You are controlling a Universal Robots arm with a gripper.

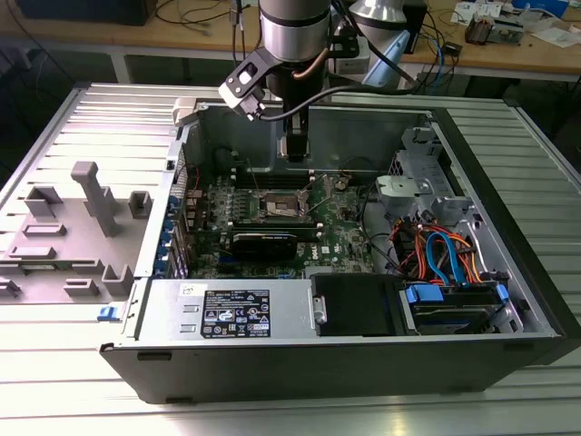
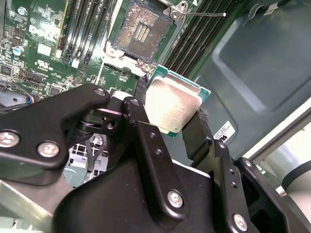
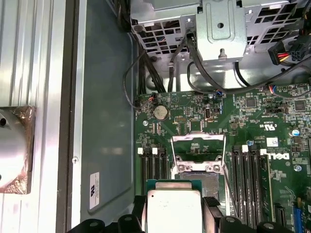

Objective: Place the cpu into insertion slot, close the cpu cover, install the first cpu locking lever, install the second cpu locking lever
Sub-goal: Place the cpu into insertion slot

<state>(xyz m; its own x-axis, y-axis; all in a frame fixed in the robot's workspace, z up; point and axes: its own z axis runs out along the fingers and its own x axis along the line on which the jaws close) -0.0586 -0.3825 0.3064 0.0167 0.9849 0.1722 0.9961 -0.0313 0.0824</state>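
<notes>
The arm (image 1: 290, 36) is seen coming down from the upper edge of the exterior view, with its last joint held nearly upright and a camera bracket projecting to the exterior view's left. The gripper (image 1: 295, 145) is pointed straight down into the open computer case (image 1: 318, 127) and is held above the green board (image 1: 345, 227), close to the rear wall of the case. In both wrist views the gripper (image 2: 170, 109) (image 3: 174, 213) is found with its jaws closed onto the cpu (image 2: 171, 102) (image 3: 174, 206). The chip is pressed at two opposite edges by the black fingers (image 2: 201, 128), and its silver-grey top is turned towards the cameras. The cpu is carried in the air, apart from the board, and it is not seated. The insertion slot (image 2: 141, 31) (image 3: 211, 182) (image 1: 277, 207) lies just beside it. The slot is uncovered, and its field of contacts can be seen. In the first wrist view the cpu cover (image 3: 198, 139) is seen swung open at one edge of the slot. Long black memory slots (image 3: 243, 174) are arranged on both sides of the slot.
</notes>
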